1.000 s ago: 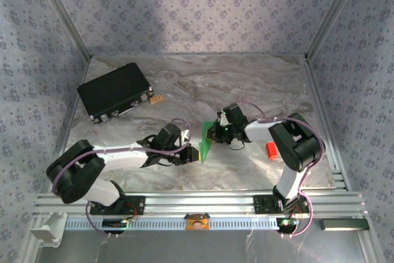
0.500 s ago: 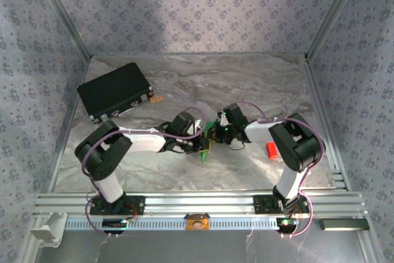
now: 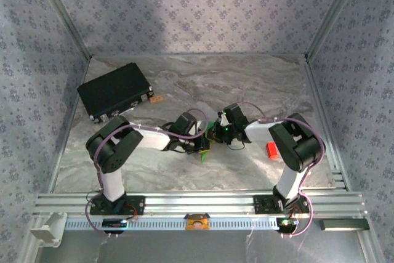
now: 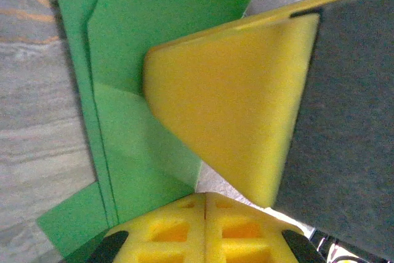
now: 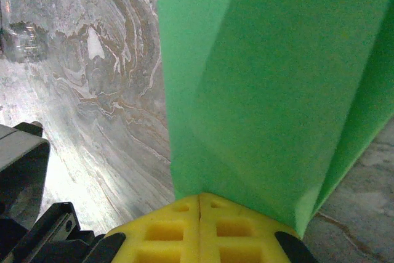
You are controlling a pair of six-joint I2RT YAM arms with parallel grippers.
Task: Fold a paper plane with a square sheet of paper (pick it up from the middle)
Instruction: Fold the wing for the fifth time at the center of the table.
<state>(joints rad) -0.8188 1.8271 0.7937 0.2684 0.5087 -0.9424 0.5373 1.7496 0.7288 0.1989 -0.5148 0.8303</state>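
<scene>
We see the green paper (image 5: 277, 90): bright, plain, folded into overlapping flaps with sharp creases. It sits well right of the black case (image 3: 115, 98), nearer the arm bases. Left gripper (image 4: 205, 200) has its pads pinched together on one edge. Right gripper (image 5: 200, 200) is clamped tight on the paper too, meeting the left there.

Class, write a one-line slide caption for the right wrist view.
Right gripper, shut, pinches the folded green paper, marbled table behind.
</scene>
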